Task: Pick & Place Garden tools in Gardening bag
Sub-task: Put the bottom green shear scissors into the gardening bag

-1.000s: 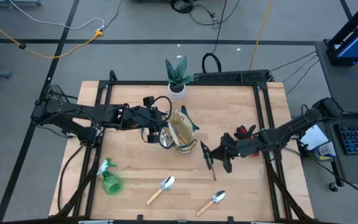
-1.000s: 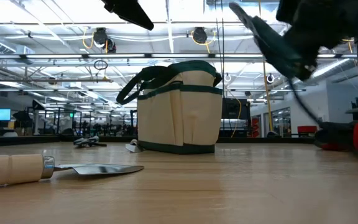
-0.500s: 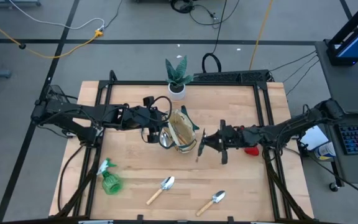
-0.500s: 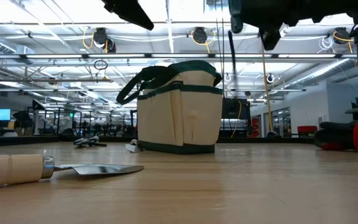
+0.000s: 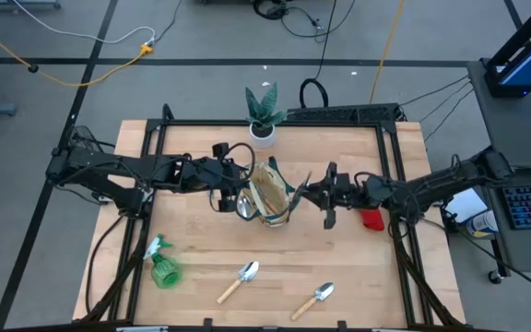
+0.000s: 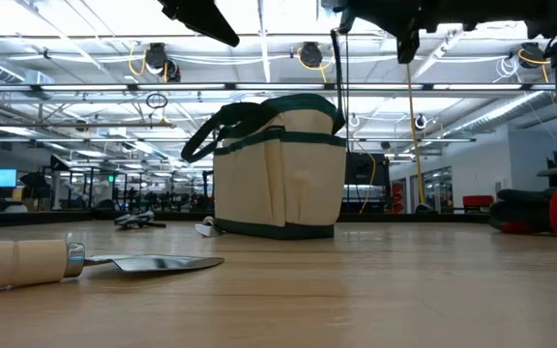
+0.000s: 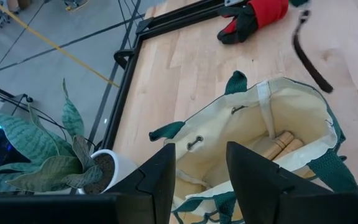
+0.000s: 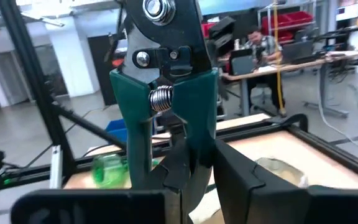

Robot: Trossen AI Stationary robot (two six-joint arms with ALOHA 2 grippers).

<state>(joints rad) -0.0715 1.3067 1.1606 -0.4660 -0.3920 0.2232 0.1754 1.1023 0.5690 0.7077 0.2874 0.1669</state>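
Note:
The beige gardening bag stands upright at mid-table, mouth open, with wooden handles inside. My left gripper hovers open above the bag's left rim. My right gripper is just right of the bag, shut on green-handled pruners above the bag's right rim. On the table lie two trowels, a green spray bottle and a red item. My right gripper pinches the pruners by their two green handles between its two fingers, below the spring. The fingers come about level from the table's right side and lie across the tool. The pruners are lifted clear, blades pointing up.
A green plant in a white pot stands at the far edge behind the bag. Dark frame rails run along the table's sides. People sit at desks in the room beyond. Bare wood lies between the bag and the trowels.
My right gripper has carried the pruners up and toward the table's far-left, from the near-right area to the bag's right rim. It has turned to point about level, still shut on the pruners.

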